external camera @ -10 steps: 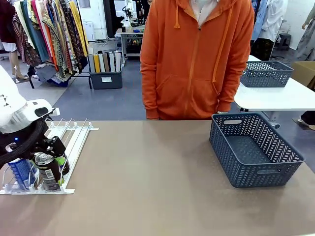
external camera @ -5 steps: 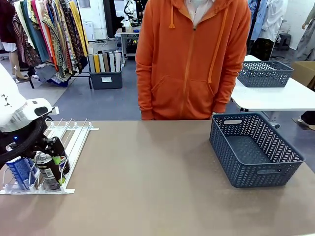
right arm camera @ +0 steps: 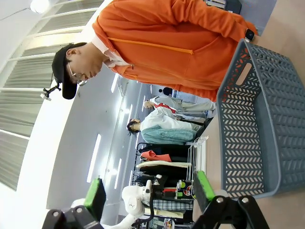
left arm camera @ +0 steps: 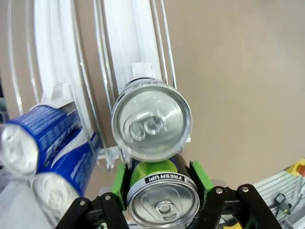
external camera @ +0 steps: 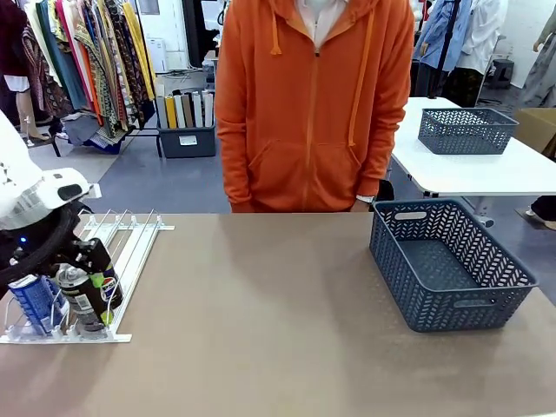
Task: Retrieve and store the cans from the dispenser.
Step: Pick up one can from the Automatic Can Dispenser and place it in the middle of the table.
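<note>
At the near end of the white dispenser (external camera: 130, 248), my left gripper (external camera: 87, 313) is shut on a black can (external camera: 84, 300) with a silver top. In the left wrist view the green pads (left arm camera: 119, 179) press both sides of this can (left arm camera: 162, 202), whose top half is green. A second can (left arm camera: 151, 119) lies right behind it in the same rail. Blue cans (left arm camera: 52, 143) sit in the neighbouring lane, one of which is the blue can (external camera: 35, 302) standing beside the gripped one. My right gripper (right arm camera: 150, 191) is open and holds nothing.
A blue-grey woven basket (external camera: 447, 261) stands on the right of the brown table (external camera: 278, 330); the same basket (right arm camera: 259, 119) lies ahead of the right gripper. A person in an orange hoodie (external camera: 313, 104) stands at the far edge, hands down.
My left gripper has risen slightly and shifted left with the black can. The person has stepped to the left.
</note>
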